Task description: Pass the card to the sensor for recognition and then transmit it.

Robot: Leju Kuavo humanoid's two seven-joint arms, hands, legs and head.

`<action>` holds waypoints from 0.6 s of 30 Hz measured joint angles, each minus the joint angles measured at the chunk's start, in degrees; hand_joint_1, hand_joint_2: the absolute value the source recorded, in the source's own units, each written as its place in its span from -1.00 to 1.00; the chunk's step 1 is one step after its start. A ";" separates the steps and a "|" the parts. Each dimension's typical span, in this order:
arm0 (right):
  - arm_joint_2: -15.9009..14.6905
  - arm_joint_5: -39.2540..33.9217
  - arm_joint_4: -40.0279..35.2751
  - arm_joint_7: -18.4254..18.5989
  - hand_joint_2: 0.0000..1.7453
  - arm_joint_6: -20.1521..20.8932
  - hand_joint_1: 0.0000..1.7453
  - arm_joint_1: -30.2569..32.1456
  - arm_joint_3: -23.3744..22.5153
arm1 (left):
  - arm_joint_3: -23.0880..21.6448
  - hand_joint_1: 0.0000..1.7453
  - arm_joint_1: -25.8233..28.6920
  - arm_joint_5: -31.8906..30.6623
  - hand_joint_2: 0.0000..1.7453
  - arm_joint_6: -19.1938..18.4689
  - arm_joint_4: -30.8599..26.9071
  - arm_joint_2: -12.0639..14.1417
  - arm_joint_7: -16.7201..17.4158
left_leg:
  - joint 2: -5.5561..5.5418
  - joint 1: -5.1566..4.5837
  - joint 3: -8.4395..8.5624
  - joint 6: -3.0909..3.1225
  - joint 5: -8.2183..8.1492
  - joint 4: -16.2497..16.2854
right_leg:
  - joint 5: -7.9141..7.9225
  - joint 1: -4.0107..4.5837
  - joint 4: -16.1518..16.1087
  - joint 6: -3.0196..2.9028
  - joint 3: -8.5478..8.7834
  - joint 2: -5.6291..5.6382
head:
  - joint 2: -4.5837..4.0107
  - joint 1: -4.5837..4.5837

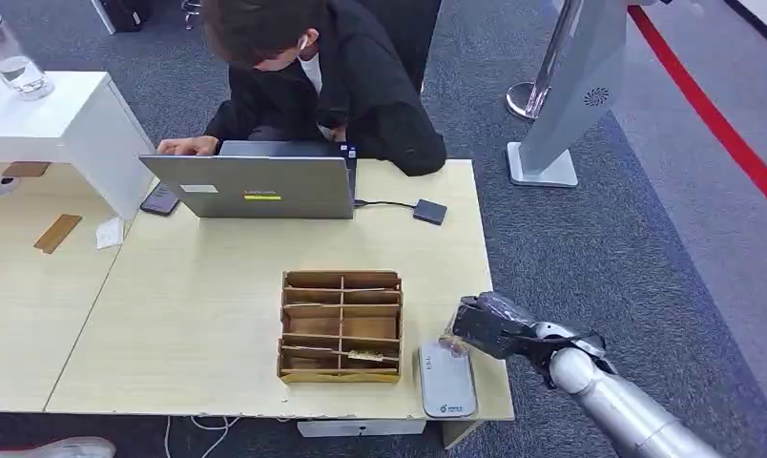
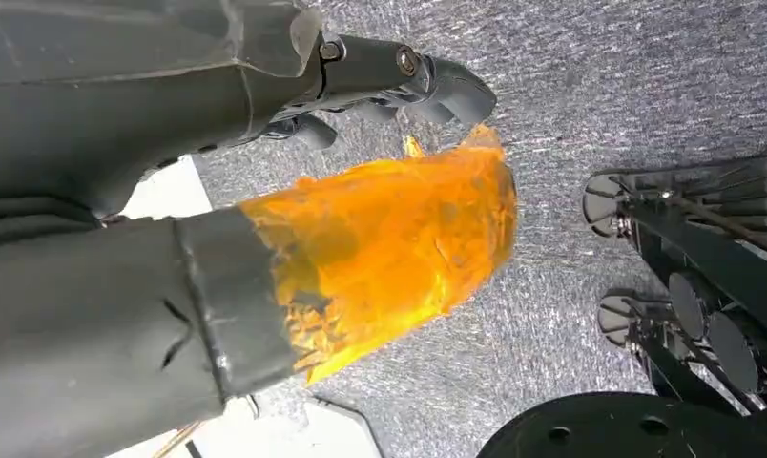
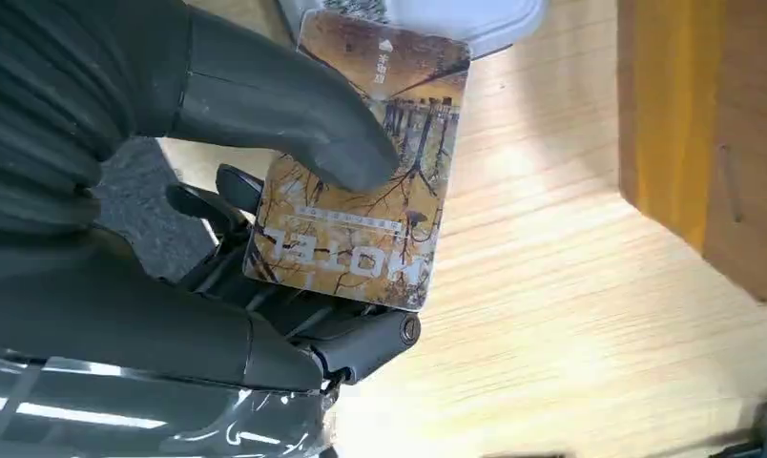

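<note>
The brown-and-gold printed hotel card (image 3: pixel 356 172) sits pinched in the right hand (image 1: pixel 489 324), thumb on its face and dark fingers (image 3: pixel 217 205) behind, so part of the print is covered. Left of those fingers stands the brown cardboard divider box (image 1: pixel 342 326) on the pale wooden tabletop (image 1: pixel 189 315). Just under the card's far edge lies the grey flat sensor pad (image 1: pixel 445 382), partly hidden. The left hand (image 2: pixel 265 219) hangs over grey carpet; an orange film blurs it, so its grip is unclear.

Right hand (image 1: pixel 489 324): you see it at 4 o'clock, holding a small card (image 1: pixel 451 343) above the sensor.
Sensor (image 1: pixel 445 380): grey, flat on the table (image 1: pixel 198 305), just at 3 o'clock of the wooden organizer (image 1: pixel 342 326).
Person (image 1: pixel 322 76): at 12 o'clock, behind the laptop (image 1: pixel 256 186).
</note>
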 joint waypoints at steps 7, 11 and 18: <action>-2.03 -0.28 -0.44 -0.02 1.00 0.00 1.00 0.73 -0.74 | 0.44 -1.00 0.05 -0.31 -1.00 -0.02 0.00 0.18 -0.13 | 0.03 0.01 0.01 0.00 -0.01 0.00 | 0.00 0.01 0.00 0.00 -0.01 0.03 | 0.00 0.00; -2.38 -0.31 -0.50 -0.02 1.00 0.00 1.00 0.89 -0.79 | 0.57 -1.00 0.06 -0.31 -1.00 -0.02 0.00 0.20 -0.13 | 0.03 0.02 0.01 0.00 0.00 0.00 | 0.00 0.01 0.00 0.00 0.00 0.03 | 0.00 0.00; -2.64 -0.31 -0.61 -0.02 1.00 0.00 1.00 0.96 -0.79 | 0.98 -1.00 0.06 -0.31 -1.00 -0.02 0.00 0.22 -0.13 | 0.03 0.01 0.01 0.00 0.00 0.00 | 0.00 0.01 0.00 0.00 0.00 0.03 | 0.00 0.00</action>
